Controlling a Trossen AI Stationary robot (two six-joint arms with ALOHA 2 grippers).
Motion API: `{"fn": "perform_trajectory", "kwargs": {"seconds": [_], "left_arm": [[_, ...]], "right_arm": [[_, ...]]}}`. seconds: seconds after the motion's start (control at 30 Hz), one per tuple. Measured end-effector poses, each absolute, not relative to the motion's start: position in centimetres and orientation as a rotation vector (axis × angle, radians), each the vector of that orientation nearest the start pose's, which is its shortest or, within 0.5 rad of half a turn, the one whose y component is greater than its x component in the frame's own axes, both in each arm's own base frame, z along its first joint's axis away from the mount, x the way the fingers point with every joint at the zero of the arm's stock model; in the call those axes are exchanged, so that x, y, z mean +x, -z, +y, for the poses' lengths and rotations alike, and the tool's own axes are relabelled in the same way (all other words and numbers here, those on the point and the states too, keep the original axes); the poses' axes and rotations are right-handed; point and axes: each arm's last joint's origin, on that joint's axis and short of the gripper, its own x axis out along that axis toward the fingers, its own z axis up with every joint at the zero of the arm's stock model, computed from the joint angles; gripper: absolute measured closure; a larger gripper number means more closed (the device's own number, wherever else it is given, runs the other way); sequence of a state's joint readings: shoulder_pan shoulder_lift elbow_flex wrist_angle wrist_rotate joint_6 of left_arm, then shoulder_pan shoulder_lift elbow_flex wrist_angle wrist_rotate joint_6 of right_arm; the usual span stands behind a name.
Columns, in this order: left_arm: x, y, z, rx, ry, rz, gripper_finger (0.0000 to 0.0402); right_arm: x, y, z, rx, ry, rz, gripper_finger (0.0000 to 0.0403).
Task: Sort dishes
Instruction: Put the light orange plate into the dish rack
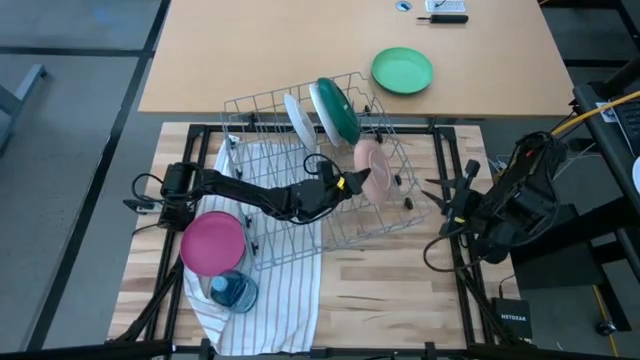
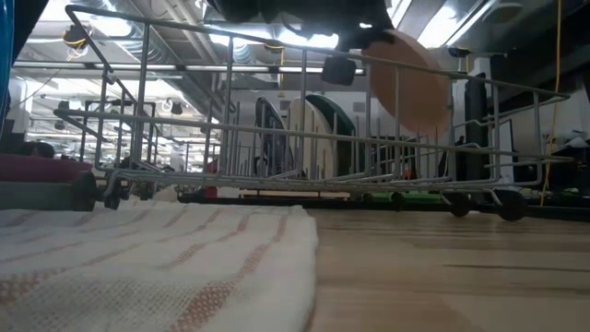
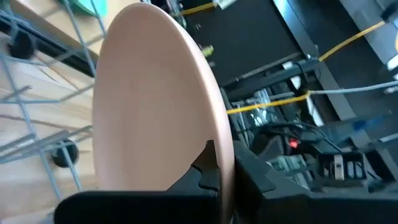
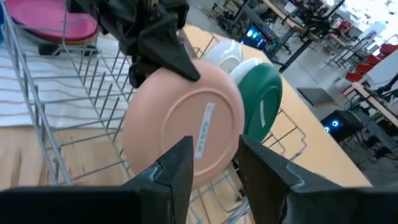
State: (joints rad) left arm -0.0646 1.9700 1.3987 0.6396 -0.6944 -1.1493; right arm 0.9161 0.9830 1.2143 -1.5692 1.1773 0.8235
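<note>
Over the wire dish rack, the left hand is pinching the rim of the pale pink plate, fingers closed on its edge, and is holding it upright just inside the rack's right-hand side as seen from above; in the left wrist view the plate is filling most of the frame with the dark fingertips clamped at its lower rim. The right hand is waiting off the rack's right side, fingers standing apart and gripping nothing, facing the back of the pink plate. Inside the rack, two white plates and a dark green plate are standing on edge next to each other at the far end, near the pink one but not touching it. A magenta plate is lying flat on the striped towel beside the rack's left edge, with a small blue see-through container just next to it. A vivid green plate is lying alone on the far tan surface, well apart from the rack. The near wooden surface right of the towel is carrying nothing.
</note>
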Motion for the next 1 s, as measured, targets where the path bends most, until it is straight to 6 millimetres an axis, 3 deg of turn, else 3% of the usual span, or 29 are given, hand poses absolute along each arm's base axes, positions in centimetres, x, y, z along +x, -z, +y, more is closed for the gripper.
{"fn": "perform_trajectory", "kwargs": {"seconds": [0.5,1.0], "left_arm": [[44.9,-26.6,-2.4,-1.108,-0.629,-0.438,0.0392],[44.9,-26.2,-0.9,-1.135,-0.679,-0.446,0.0345]], "right_arm": [[9.4,-33.9,7.9,-0.316,0.464,0.543,0.0274],[9.5,-33.9,8.1,-0.284,0.449,0.554,0.0274]]}}
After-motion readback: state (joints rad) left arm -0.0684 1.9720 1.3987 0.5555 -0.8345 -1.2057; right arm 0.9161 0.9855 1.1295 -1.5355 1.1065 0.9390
